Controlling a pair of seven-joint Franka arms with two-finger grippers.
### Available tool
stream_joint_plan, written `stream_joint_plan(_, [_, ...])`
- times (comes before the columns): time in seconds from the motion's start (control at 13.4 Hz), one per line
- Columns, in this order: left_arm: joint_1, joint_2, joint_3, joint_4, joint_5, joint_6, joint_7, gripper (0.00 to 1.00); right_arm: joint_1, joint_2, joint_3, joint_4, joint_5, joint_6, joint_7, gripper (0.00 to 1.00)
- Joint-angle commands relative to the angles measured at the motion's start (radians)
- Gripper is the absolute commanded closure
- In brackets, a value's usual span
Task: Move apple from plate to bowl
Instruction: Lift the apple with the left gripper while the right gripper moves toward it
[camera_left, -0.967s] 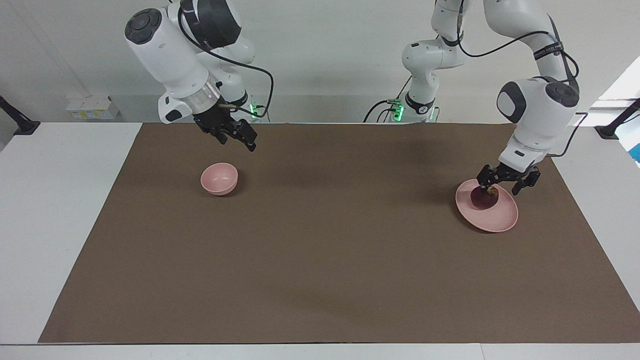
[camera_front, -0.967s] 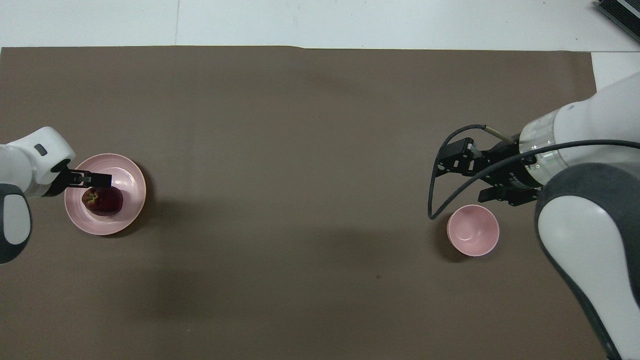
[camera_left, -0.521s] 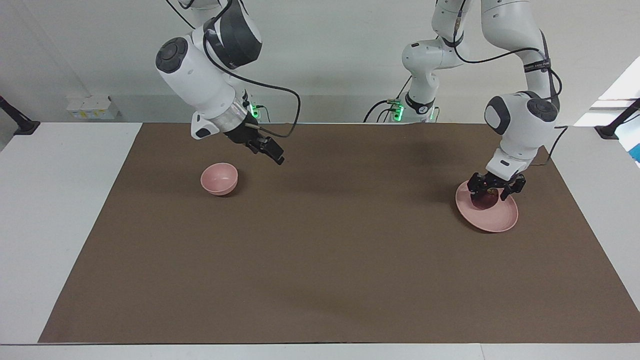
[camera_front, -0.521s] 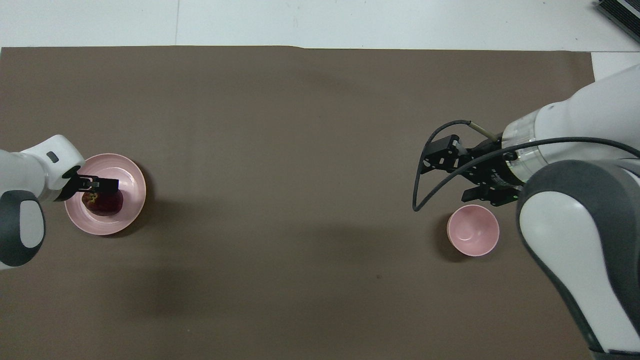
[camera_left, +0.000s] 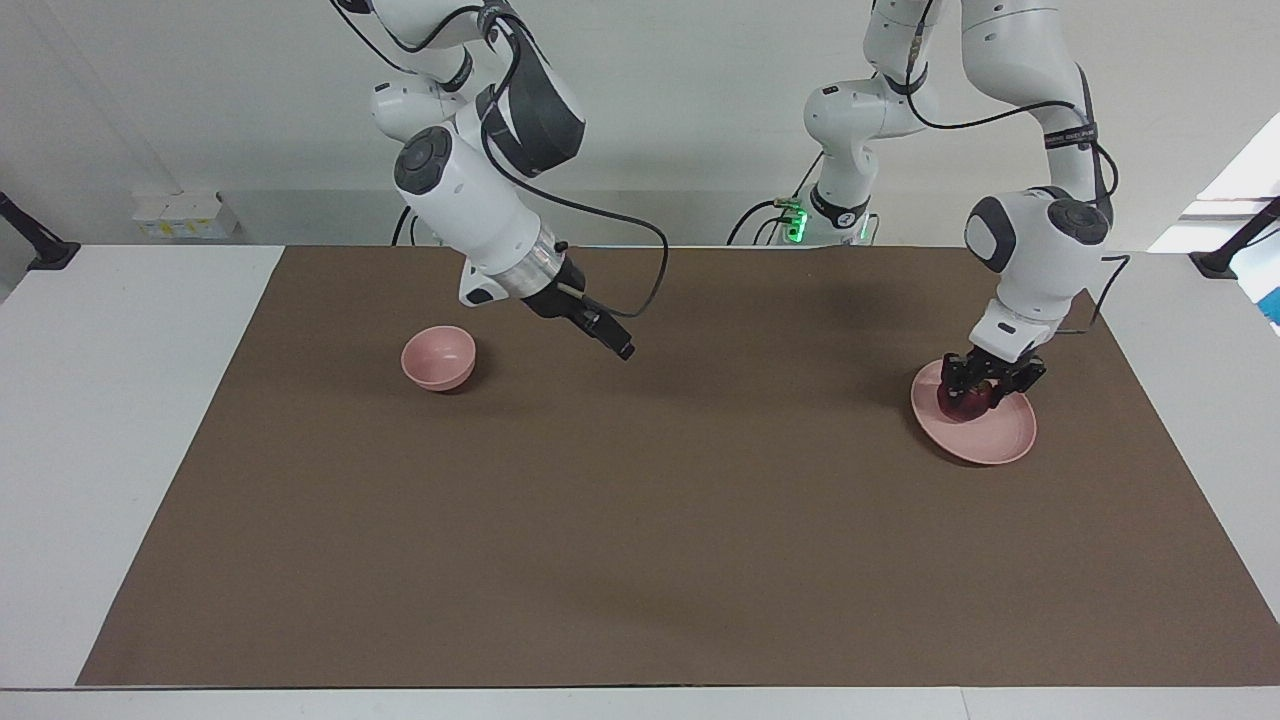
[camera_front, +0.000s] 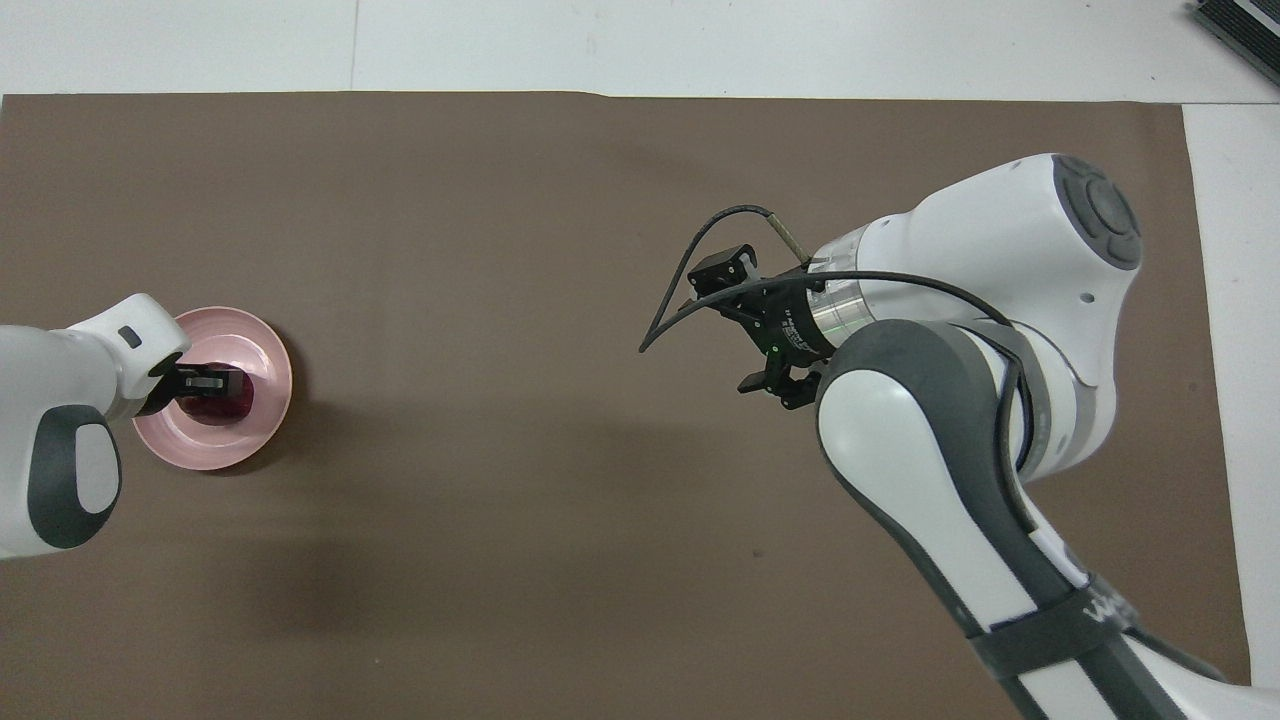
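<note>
The worktop (camera_left: 140, 420) is white, covered over most of its width by a brown mat (camera_left: 660, 500); the plate serves as landmark here. The plate (camera_left: 990, 435) lies flat on the mat toward the left arm's end. The bowl (camera_left: 438, 357) stands well apart from the plate, toward the right arm's end, empty; in the overhead view the right arm hides it.

The apple (camera_left: 962, 401) sits on the plate, on the part of it nearer the robots. The left end effector (camera_left: 981, 381) is down on the plate with its fingers clamped on the apple from above, one on each side. The right end effector (camera_left: 610, 340) hangs over bare mat between bowl and plate, closer to the bowl, fingers apart and holding nothing.

The apple looks firm, smooth and round, light enough for a two-finger pinch, but its waxy curve could slip or roll if squeezed off centre. A hold across its widest girth seems best. The plate is shallow, so it may shift or tip if the lift drags sideways.
</note>
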Motion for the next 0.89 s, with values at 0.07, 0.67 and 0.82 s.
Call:
stream_joint_plan(0.07, [0.013,-0.022,-0.006,0.037,-0.011,0.013,0.011,1.0,0.047,0.038,0.0,-0.002,0.109,0.083,0.055,0.0])
stream_joint_plan(0.67, [-0.129,-0.039,-0.018,0.155,-0.448,-0.145,-0.015,1.0,0.091,0.064,0.0,0.004,0.274,0.169,0.099,0.0])
stream_joint_plan(0.82, [-0.19,-0.039,-0.026,0.155,-0.499,-0.137,-0.09,1.0,0.117,0.081,0.0,0.007,0.307,0.194,0.112,0.0])
